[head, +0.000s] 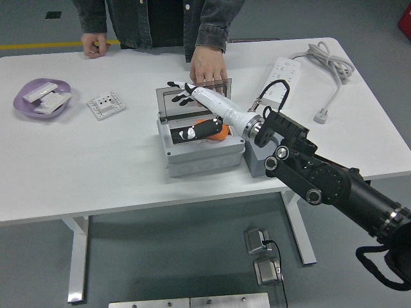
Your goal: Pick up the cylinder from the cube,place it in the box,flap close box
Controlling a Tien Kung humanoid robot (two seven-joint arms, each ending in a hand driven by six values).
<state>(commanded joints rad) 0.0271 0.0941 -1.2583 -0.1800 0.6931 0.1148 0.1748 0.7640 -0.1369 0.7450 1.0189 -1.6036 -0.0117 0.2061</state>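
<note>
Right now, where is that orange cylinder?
In the head view, the orange cylinder lies inside the grey box at table centre, under the robot's right hand.

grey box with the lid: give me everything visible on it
The box is a grey, plastic-looking rectangular enclosure near the middle of the white table, resting flat. Its clear, smoky lid stands raised at the far edge, steadied from behind by a person's hand. The orange cylinder lies inside at the right end. The robot's right hand reaches over the opening, fingers spread against the lid, thumb over the cylinder.
</note>
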